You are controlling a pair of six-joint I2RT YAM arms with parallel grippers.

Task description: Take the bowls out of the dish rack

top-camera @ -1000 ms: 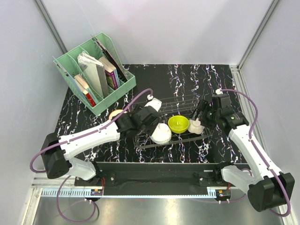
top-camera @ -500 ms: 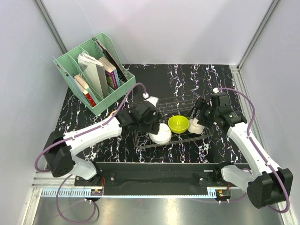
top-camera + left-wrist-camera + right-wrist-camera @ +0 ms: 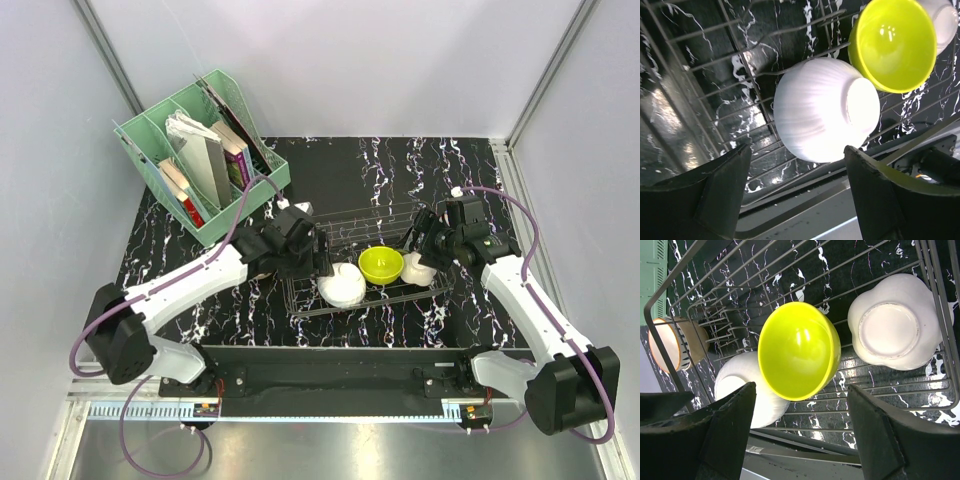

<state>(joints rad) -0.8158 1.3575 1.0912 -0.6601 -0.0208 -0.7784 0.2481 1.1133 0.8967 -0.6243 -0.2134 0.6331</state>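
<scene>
Three bowls in the low dark wire dish rack [image 3: 390, 293], both pincers released.
A glossy yellow-green bowl [image 3: 799, 350] sits between a white ribbed bowl [image 3: 822, 116] and a white lobed bowl [image 3: 892, 322]. A tan bowl [image 3: 671, 342] lies just beyond the rack's end. The left gripper [image 3: 797, 150] and right gripper [image 3: 801, 388] gape empty. The mint-green plastic organiser [image 3: 265, 187] holds upright books [image 3: 222, 158].

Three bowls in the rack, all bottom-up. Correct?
No: the yellow-green bowl lies with its hollow showing, not bottom-up; the right wrist view shows it. The ribbed white bowl and scalloped white bowl are bottom-up, all three in the dish rack.
</scene>
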